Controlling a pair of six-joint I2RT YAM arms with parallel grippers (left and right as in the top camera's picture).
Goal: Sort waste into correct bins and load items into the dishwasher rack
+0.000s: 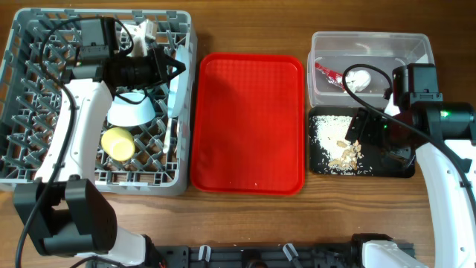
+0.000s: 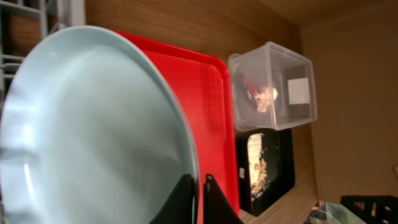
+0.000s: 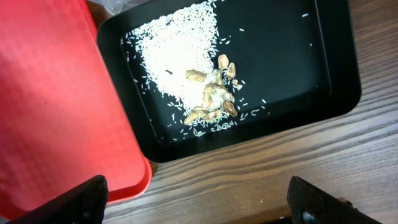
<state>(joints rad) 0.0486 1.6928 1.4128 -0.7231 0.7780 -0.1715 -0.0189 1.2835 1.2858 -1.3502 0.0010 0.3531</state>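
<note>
Left gripper (image 2: 198, 186) jaws nearly closed, pinching the rim of the round white plate (image 2: 93, 137). The plate stands on edge at the right side of the large grey plastic pegged rack (image 1: 30, 89), its edge line running far-to-near, faces turned left/right, leaning slightly, just beside the flat red serving tray (image 1: 249, 126). Right gripper (image 3: 196, 186) jaws spread wide, holding nothing, hovering over the shallow black rectangular tray (image 3: 336, 68), whose white rice-like crumbs (image 3: 174, 56) lie toward its red-tray side. Also in the rack: pale green bowl (image 1: 132, 112), small yellow cup (image 1: 117, 141); clear plastic rectangular tub (image 1: 401, 52) holds red snack wrapper (image 1: 327, 72) and white tissue ball (image 1: 362, 77).
</note>
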